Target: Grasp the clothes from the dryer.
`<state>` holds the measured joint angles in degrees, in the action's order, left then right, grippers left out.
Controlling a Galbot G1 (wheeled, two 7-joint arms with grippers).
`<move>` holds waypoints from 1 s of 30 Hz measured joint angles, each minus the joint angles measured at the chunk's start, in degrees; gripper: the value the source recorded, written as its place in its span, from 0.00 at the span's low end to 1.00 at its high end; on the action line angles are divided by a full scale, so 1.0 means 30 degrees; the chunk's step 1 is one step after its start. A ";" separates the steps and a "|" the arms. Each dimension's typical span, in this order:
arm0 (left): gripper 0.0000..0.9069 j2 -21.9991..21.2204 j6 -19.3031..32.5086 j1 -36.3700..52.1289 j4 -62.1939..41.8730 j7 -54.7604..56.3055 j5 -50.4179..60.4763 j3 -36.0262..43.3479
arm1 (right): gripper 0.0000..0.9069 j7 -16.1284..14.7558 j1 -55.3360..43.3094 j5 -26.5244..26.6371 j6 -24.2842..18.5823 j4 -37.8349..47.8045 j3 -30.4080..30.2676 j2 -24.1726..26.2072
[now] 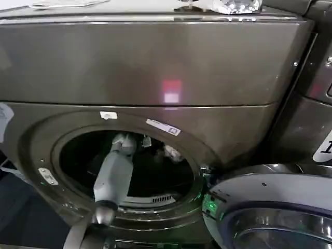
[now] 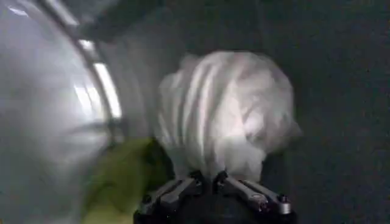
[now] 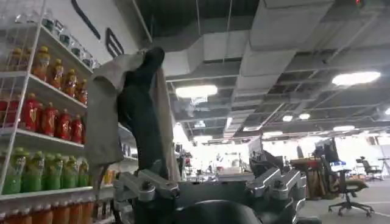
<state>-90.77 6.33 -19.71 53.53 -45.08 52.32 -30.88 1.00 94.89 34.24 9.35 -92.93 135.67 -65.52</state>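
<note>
Mock shop and laundry corner in an open office hall.
Shelves (image 3: 42,122) of bottled drinks, exposed ceiling ducts (image 3: 256,36), office chairs (image 3: 344,185); two front-loading machines, dryer (image 1: 155,72) beside another.

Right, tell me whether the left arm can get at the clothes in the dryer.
Probably yes. The dryer door is open and the left arm already reaches through the port. The left gripper appears shut on the white clothes, with a thin fold between its fingers.

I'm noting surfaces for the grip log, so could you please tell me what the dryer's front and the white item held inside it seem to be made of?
The dryer front looks like painted or coated metal, bronze-grey with a satin sheen and soft reflections. The white clothing looks like soft woven fabric, bunched in folds, where the left gripper has closed its fingers on it.
</note>
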 measured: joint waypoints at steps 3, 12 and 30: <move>0.00 -0.0017 -0.0476 -0.0622 0.0905 0.1787 -0.1190 0.0020 | 1.00 0.0030 -0.0051 -0.0078 -0.0058 -0.0019 -0.0090 -0.0017; 0.00 -0.0413 -0.2157 -0.2873 0.4282 0.7574 -0.5567 0.0424 | 1.00 0.0050 -0.0076 -0.0223 -0.0186 -0.0152 -0.0247 -0.0003; 0.00 -0.0477 -0.5291 -0.6366 0.8807 1.5271 -1.2961 0.0341 | 1.00 0.0006 -0.0123 -0.0350 -0.0494 -0.0276 -0.0642 -0.0037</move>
<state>-92.20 -9.54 -38.80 79.96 0.73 13.43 -29.85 1.01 94.52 33.19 7.87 -93.76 133.75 -65.63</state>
